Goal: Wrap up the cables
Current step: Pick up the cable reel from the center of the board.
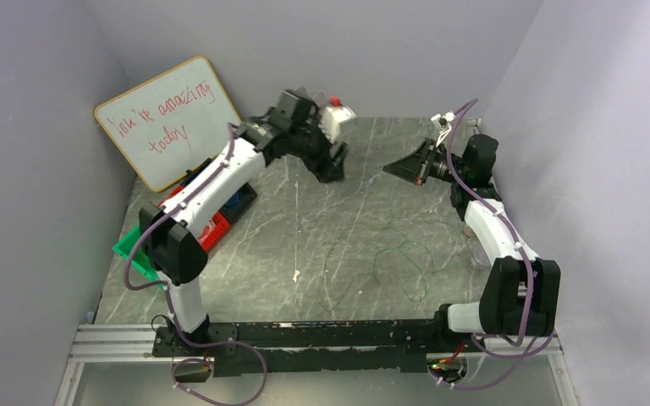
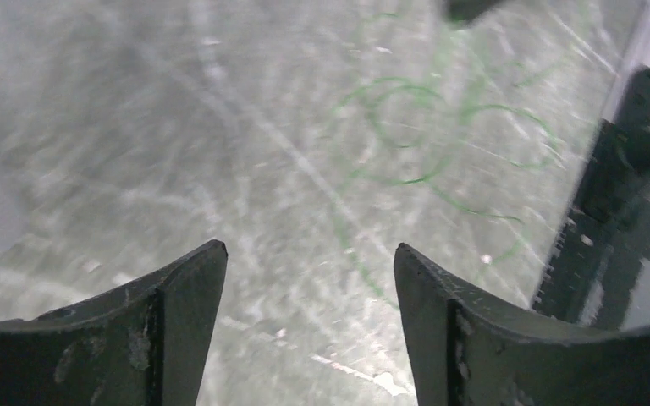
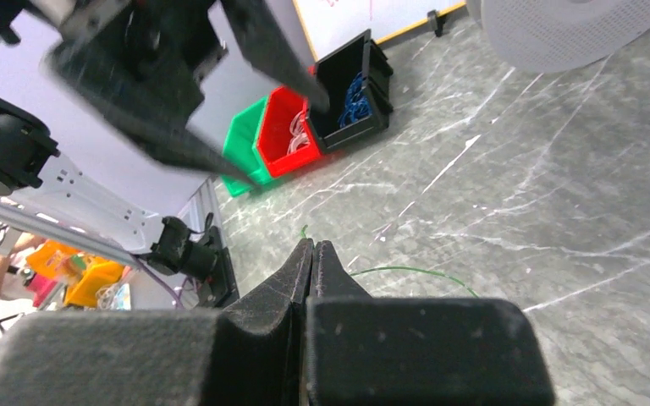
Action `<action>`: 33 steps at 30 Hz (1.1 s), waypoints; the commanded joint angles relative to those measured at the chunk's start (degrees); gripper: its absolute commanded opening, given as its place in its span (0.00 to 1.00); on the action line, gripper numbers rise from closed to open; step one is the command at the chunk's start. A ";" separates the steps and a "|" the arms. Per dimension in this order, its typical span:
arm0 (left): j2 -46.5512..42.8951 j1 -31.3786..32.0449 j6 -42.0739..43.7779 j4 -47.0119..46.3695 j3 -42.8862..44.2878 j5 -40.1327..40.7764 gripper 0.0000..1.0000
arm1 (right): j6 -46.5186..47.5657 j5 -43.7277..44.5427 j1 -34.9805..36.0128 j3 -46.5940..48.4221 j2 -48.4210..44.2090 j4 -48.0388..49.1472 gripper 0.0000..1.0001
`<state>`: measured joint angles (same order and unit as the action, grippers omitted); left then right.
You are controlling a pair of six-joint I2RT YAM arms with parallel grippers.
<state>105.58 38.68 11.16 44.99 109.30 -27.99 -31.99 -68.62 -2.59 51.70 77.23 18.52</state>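
Right gripper (image 3: pixel 313 245) up front, jaws pressed together, pinch on a strand not confirmable. One cable (image 1: pixel 387 256), loose green loops on table (image 1: pixel 305 194), centre-right toward the near edge. Left gripper (image 2: pixel 309 247) spread apart, hovering, empty. Best to pin one end and wind even loops. Count: one cable, two grippers, three bins (image 3: pixel 275 118).

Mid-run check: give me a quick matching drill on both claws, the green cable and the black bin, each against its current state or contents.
Things:
1. left claw
2. right claw
3. green cable
4. black bin

States:
A. holds blue coils
B. fingers apart
C. lying in loose loops on the table
D. fingers pressed together

Pairs: 1-B; 2-D; 3-C; 4-A
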 commanded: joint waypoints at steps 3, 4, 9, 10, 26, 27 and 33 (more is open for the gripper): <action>-2.55 -9.93 -5.65 -3.94 6.82 16.78 0.84 | 2.98 3.23 -0.55 0.58 -2.62 -0.38 0.00; -1.38 -11.13 -6.39 -4.03 8.44 19.53 0.85 | 3.21 3.38 -0.57 0.55 -2.61 -0.64 0.00; 6.25 -17.29 -10.64 -7.33 12.92 27.59 0.91 | 4.25 4.08 -0.62 0.50 -2.93 -1.38 0.00; 8.14 -18.85 -12.52 -6.93 14.70 26.19 0.91 | 4.54 4.23 -0.57 0.44 -3.21 -1.60 0.00; 24.97 -23.68 -14.45 -10.66 28.85 22.59 0.89 | 5.93 4.73 -0.49 0.24 -3.92 -2.67 0.00; 25.05 -23.66 -14.70 -10.63 29.12 22.33 0.89 | 6.18 4.84 -0.50 0.32 -4.01 -2.82 0.00; 25.42 -23.82 -14.52 -12.44 29.12 20.20 0.89 | 6.25 4.95 -0.49 0.33 -3.85 -2.88 0.00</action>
<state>131.33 14.92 -2.66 35.92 136.31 -5.52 -26.94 -64.47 -2.98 51.70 75.13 14.66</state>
